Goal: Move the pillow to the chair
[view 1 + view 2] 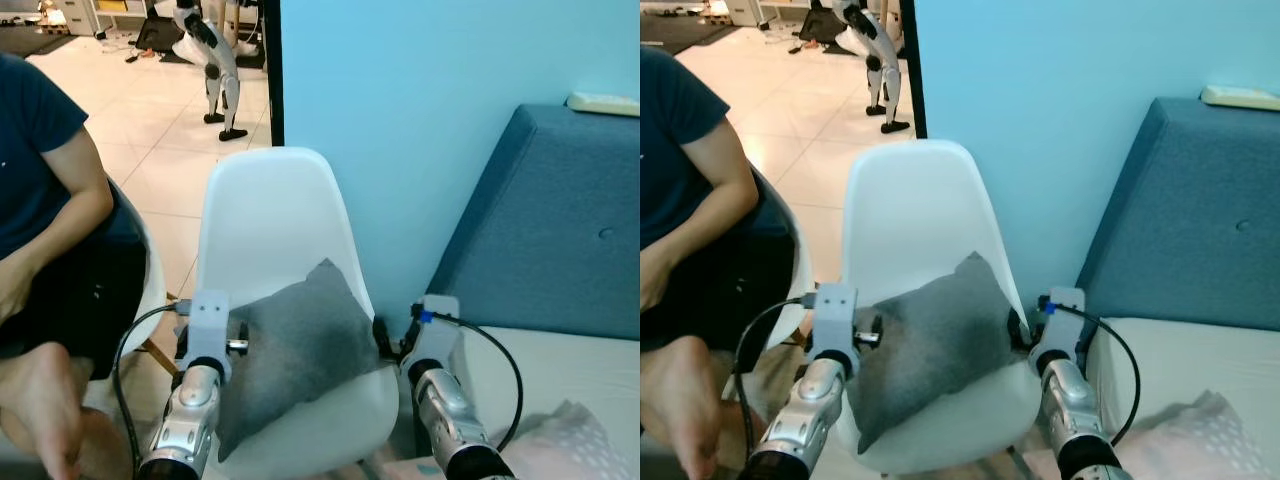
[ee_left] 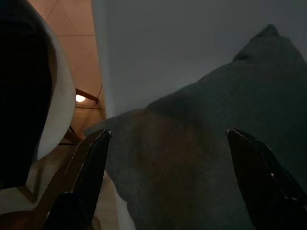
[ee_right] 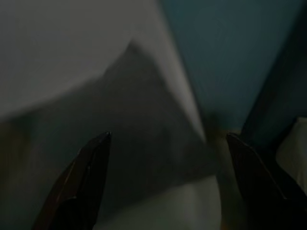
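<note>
Hidden or unclear: the near corner of the pillow (image 1: 300, 350) is covered by the left arm in the head views; the chair (image 1: 265, 215) legs are cut off at the frame edge. The right wrist view is dim and blurred, so the pillow's edges there are soft. The tips of both claws are hard to make out from the head camera.

Pillow, orientation: lies on the seat of the chair, resting partly against the backrest. Its long axis runs diagonally, from the near left to the far right, with one corner pointing up toward the backrest.

Pillow, appearance: dark grey, plain fabric, roughly square, soft and slightly slumped, corners pinched to points.

Chair: white moulded shell, standing against the light blue wall (image 1: 420, 120), just left of the blue sofa (image 1: 560, 230).

Left gripper (image 2: 168, 158): at the pillow's left side, fingers spread wide apart, released, nothing between them.

Right gripper (image 3: 168, 163): at the pillow's right edge, near the sofa, fingers likewise spread and released.

Other: a seated person (image 1: 50, 210) in dark clothes to the left; a pale patterned cloth (image 1: 560, 440) on the sofa seat, near right.
</note>
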Controlling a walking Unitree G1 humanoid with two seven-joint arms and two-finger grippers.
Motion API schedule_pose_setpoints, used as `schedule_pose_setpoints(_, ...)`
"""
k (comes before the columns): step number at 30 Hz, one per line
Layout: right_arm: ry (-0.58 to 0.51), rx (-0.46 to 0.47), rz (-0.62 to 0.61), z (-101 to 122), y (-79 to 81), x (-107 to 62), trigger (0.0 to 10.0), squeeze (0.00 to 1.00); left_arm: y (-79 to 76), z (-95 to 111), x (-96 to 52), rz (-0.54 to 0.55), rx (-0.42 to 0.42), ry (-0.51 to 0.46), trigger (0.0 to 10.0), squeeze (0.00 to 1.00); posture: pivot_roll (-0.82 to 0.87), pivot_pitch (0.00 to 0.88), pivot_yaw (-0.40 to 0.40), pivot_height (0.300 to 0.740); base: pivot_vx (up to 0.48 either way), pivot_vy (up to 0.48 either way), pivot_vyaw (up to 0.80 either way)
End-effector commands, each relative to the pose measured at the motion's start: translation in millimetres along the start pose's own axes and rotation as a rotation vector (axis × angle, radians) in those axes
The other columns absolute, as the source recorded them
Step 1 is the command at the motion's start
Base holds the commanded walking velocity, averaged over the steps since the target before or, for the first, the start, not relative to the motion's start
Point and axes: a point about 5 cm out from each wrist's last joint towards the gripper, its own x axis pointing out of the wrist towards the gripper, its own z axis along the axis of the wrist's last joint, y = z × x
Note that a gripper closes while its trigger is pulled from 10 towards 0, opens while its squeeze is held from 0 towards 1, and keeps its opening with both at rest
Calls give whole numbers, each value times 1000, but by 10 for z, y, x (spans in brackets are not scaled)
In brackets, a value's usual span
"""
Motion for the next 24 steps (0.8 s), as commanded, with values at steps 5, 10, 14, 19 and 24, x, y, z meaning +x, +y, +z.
schedule_pose_setpoints(5,59,-71,5,-215,16,-96,10000,0,102,-393,-120,-45,26,93,10000,0,20,17,41,740,0,0,0)
schedule_pose_setpoints(10,17,-30,-31,-191,-35,-119,10000,0,177,-275,-107,7,-36,45,10000,0,41,31,29,740,0,0,0)
schedule_pose_setpoints(14,20,-85,-27,-214,-22,-125,10000,0,251,-336,-102,83,-79,82,10000,0,36,49,16,740,0,0,0)
schedule_pose_setpoints(19,-7,-68,-2,-160,-18,-119,10000,0,280,-234,-66,99,-94,34,10000,0,42,65,-5,740,0,0,0)
schedule_pose_setpoints(24,12,-82,87,-144,83,-85,10000,0,259,-266,-78,83,-77,48,10000,0,36,50,-7,740,0,0,0)
